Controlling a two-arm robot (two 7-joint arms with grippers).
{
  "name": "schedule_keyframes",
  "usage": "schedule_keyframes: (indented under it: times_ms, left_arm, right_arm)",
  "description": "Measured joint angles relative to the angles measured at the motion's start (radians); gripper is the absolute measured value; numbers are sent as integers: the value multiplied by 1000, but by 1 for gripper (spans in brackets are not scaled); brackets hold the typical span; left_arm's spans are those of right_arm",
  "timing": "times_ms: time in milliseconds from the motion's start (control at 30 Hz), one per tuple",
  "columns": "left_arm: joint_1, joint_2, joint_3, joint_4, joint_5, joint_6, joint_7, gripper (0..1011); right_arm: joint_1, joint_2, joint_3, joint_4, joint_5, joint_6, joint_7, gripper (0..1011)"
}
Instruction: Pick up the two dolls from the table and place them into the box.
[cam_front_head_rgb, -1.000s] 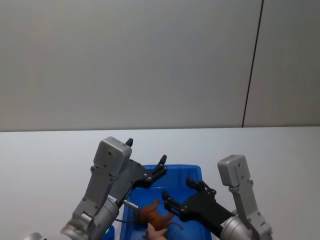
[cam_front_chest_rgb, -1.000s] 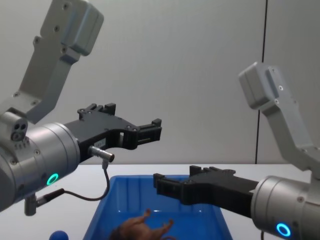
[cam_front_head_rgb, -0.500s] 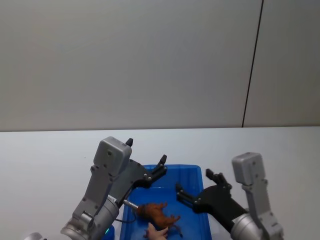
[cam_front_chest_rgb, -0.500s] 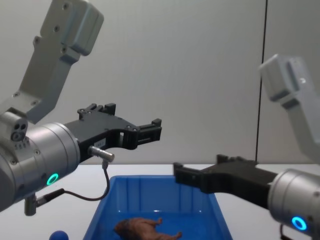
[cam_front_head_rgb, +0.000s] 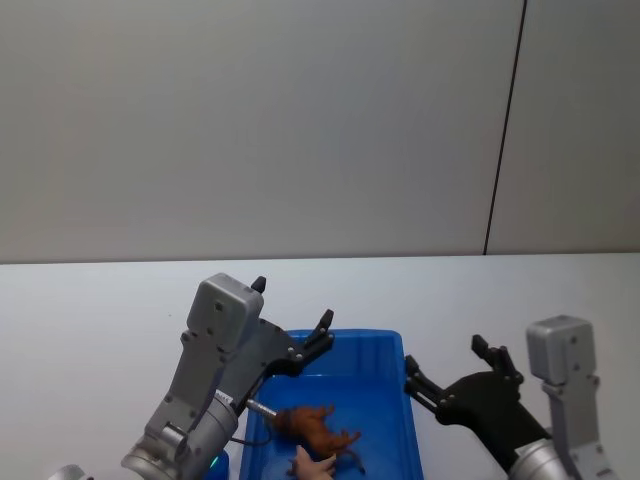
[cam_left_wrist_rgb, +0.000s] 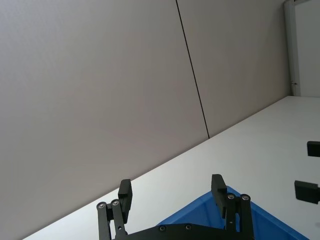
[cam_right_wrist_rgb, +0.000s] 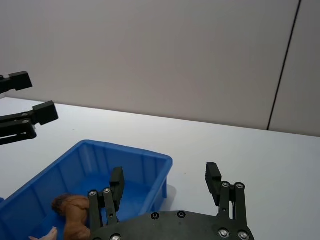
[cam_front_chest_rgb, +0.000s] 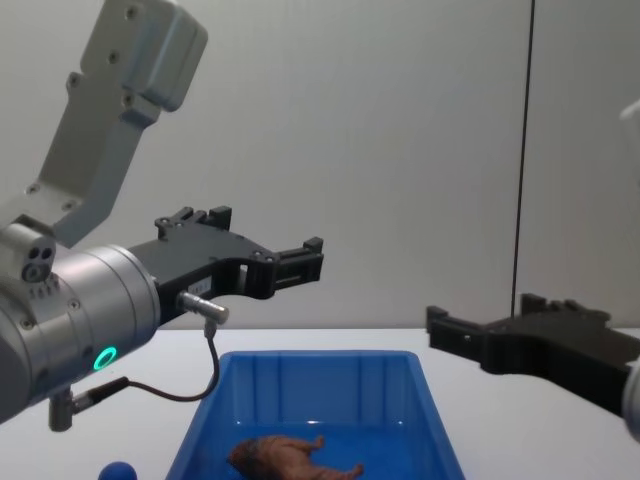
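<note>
Brown shaggy doll (cam_front_head_rgb: 315, 428): lying on its side on the floor of the blue box (cam_front_head_rgb: 375, 336), toward the near end. Pink doll (cam_front_head_rgb: 312, 465): at the brown one's 6 o'clock, also inside the box; you cannot tell whether the two touch. Box: standing on the white counter (cam_front_head_rgb: 100, 310). Your left claw (cam_left_wrist_rgb: 171, 182): released, fingers spread, empty, hovering above the box's 10 o'clock corner. Your right claw (cam_right_wrist_rgb: 165, 171): released, empty, above the counter at the box's 3 o'clock, outside the rim.
</note>
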Motion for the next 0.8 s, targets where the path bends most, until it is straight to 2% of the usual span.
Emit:
schedule_keyframes:
  times_ms: [333, 800]
  left_arm:
    - [0, 0, 0, 0, 0, 0, 0, 1001]
    - [6, 3, -2, -8, 0, 6, 11, 1001]
  right_arm:
    - [-36, 21, 10, -40, 11, -10, -46, 1001]
    - [-54, 31, 15, -60, 16, -15, -69, 1001]
